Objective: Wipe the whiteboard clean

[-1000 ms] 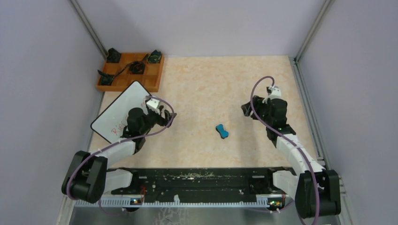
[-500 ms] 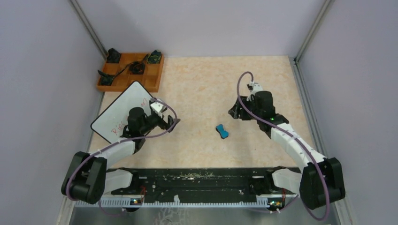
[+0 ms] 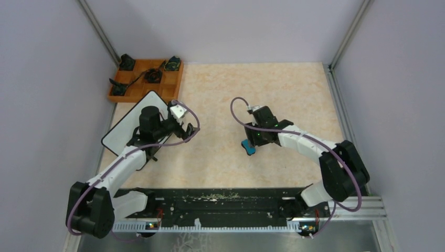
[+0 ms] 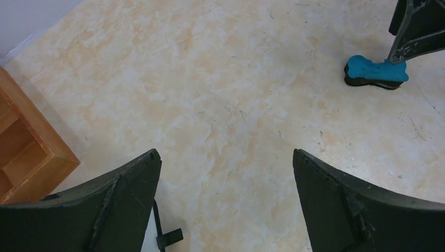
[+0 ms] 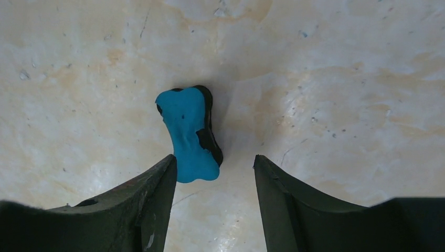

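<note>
1. Top external view showed a marbled beige tabletop (image 3: 220, 94) carrying everything else.
2. The whiteboard (image 3: 125, 130) lay flat at the table's left side, turned at an angle, with its far corner just beside the orange compartmented tray (image 3: 169, 89). The left arm crossed over its near part.
3. The tray sat in the far-left corner with small dark items in its compartments. The left wrist view caught one corner of it.
4. The left gripper (image 3: 184, 130) hung just off the whiteboard's right edge, over bare table. In its wrist view the two dark fingers (image 4: 123, 186) stood spread as wide as they go, with only tabletop between them. They gripped nothing.
5. The right gripper (image 3: 254, 137) reached in to the middle of the table, directly over the blue eraser (image 3: 248, 147). Its fingers (image 5: 149, 194) stood about half apart, with a clear gap between them.
6. The eraser (image 5: 189, 134), bone-shaped with a black underside, lay flat on the table. Its near end sat right at the tip of one finger, not clasped between the two. I could not tell whether that tip actually touched it.
</note>
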